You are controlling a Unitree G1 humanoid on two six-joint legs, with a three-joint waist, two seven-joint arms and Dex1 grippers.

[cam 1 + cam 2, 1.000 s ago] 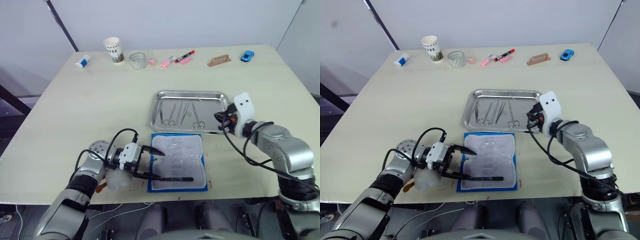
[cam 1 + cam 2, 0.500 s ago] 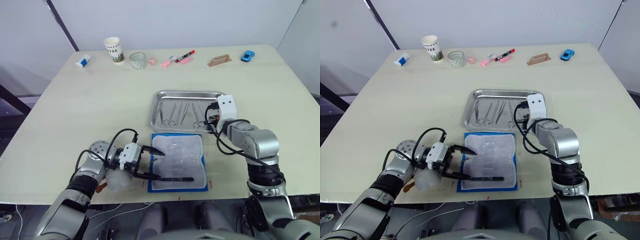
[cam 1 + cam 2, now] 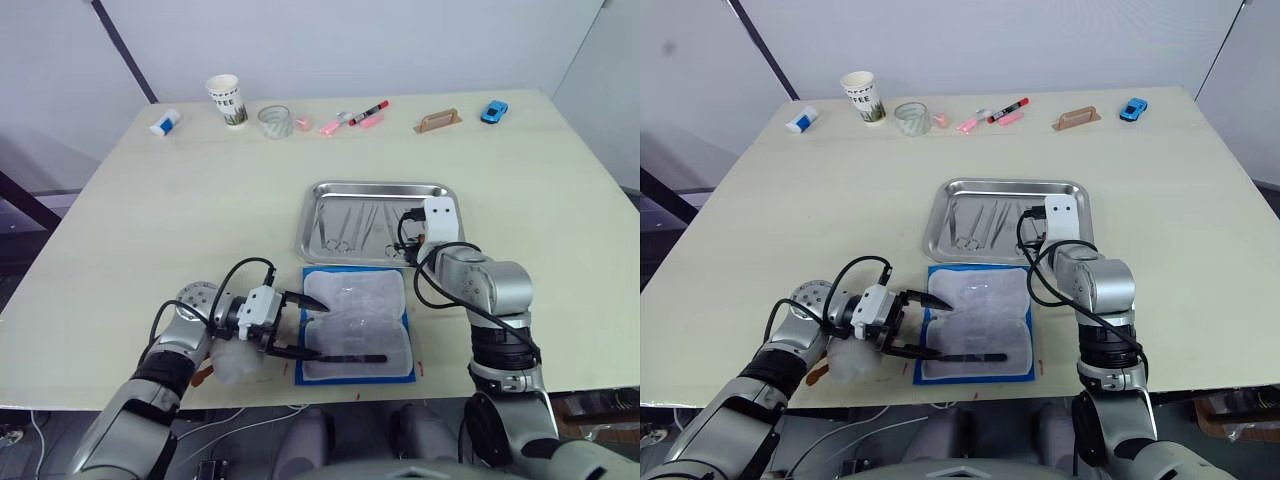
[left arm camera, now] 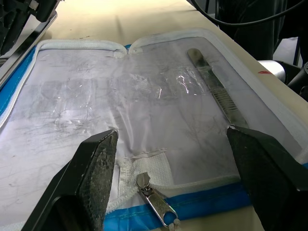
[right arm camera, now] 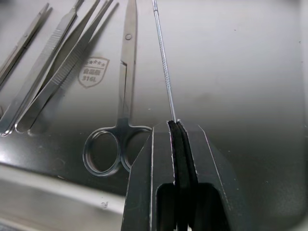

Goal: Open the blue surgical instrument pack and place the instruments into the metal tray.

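Observation:
The blue surgical instrument pack (image 3: pixel 355 325) lies unzipped and flat near the table's front edge, its clear lining (image 4: pixel 144 110) facing up. One dark instrument (image 4: pixel 216 91) rests on its front part. My left gripper (image 3: pixel 318 330) is open at the pack's left edge, one finger on either side of the zipper end (image 4: pixel 154 199). Just beyond the pack, the metal tray (image 3: pixel 312 200) holds several instruments (image 3: pixel 345 228), among them scissors (image 5: pixel 122 96) and tweezers (image 5: pixel 53 77). My right gripper (image 5: pixel 175 122) hangs low over the tray's right part, shut on a thin metal probe (image 5: pixel 163 57).
Along the far edge stand a paper cup (image 3: pixel 228 100), a glass (image 3: pixel 277 121), pink and red markers (image 3: pixel 355 115), a brown block (image 3: pixel 437 121), a blue toy car (image 3: pixel 494 111) and a small white-blue item (image 3: pixel 166 122). A white plush (image 3: pixel 235 365) lies under my left wrist.
My right gripper has moved left from the tray's right rim to over the tray, and its elbow has swung in toward the front. My left gripper and the pack are unchanged.

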